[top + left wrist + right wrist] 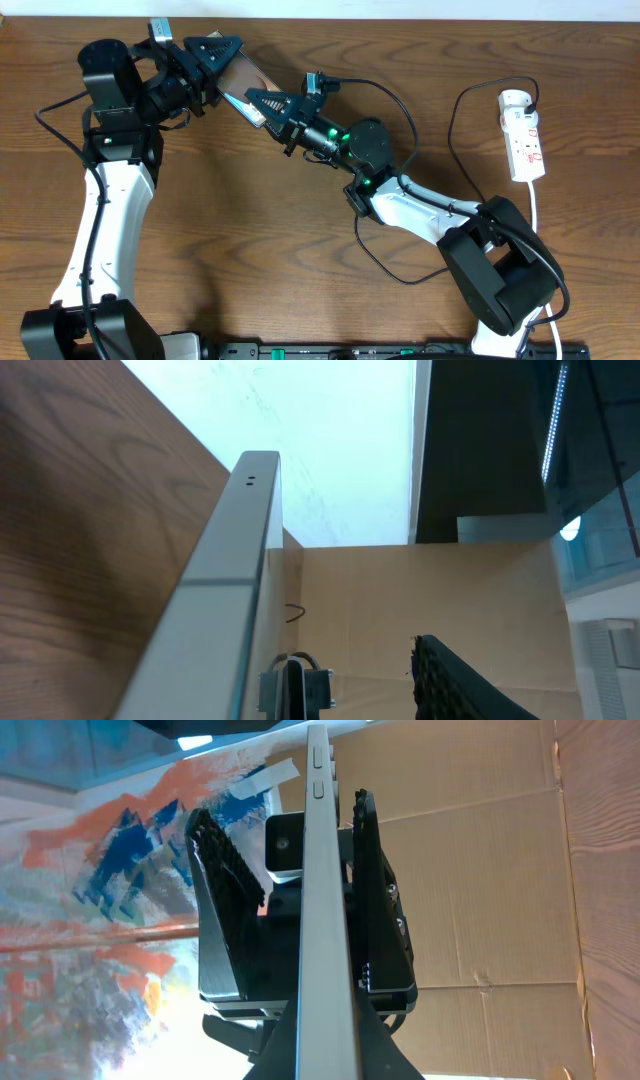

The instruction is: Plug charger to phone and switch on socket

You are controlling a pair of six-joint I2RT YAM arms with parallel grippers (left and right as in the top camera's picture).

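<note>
The phone (243,78) is held up off the tabletop (250,220), tilted, between the two hands. The right hand (265,108) is clenched on the phone's near end. In the right wrist view the phone (320,900) runs edge-on straight up from that hand's jaws, its two side buttons near the top.

The left hand (222,68) sits astride the phone's far end, released rather than clamped. Seen from the right wrist, one ribbed pad (228,870) stands clear of the phone with a gap showing. The other pad lies close along the opposite face, and whether it touches cannot be told.

In the left wrist view the phone's pale edge (235,580) slants up through the frame.

The socket (524,135) lies flat well to the right of the phone, with its white cord (535,215) trailing toward the front edge. The charger (452,140) loops out from the socket's far end on the side facing the phone. Where its connector tip lies cannot be made out.

The right arm's forearm and elbow stretch across the tabletop between the phone and the socket. A thicker black cable (400,105) arcs off the right wrist just right of the phone. Behind the phone, the wrist views show cardboard panels (480,870) and an orange-and-blue painted picture (90,920).
</note>
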